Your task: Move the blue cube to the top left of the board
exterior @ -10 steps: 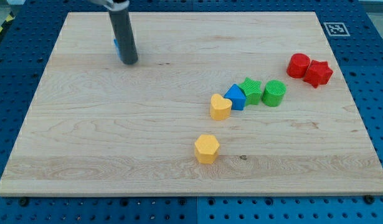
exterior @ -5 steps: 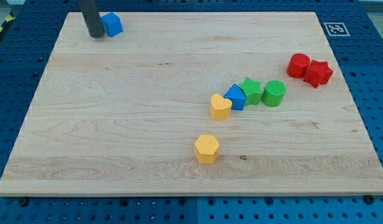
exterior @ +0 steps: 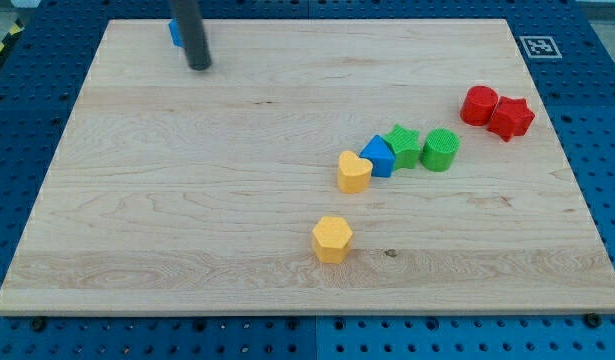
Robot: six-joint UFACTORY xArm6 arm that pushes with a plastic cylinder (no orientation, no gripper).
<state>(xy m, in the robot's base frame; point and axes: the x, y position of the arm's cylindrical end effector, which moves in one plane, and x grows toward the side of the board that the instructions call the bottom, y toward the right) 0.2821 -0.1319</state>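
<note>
Blue cube (exterior: 174, 32), far left of board (exterior: 237, 250), mostly hidden behind my tip (exterior: 199, 67); placement apparently done, retreat next; no hand fitted.

Light was bright, even and diffuse, with no glare on the pale desk (exterior: 187, 220). Shadows were faint and short, hugging the blocks' bases. Focus stayed sharp across the view; only the dark rod (exterior: 192, 30) looked slightly soft. Edges showed no obvious distortion.
</note>
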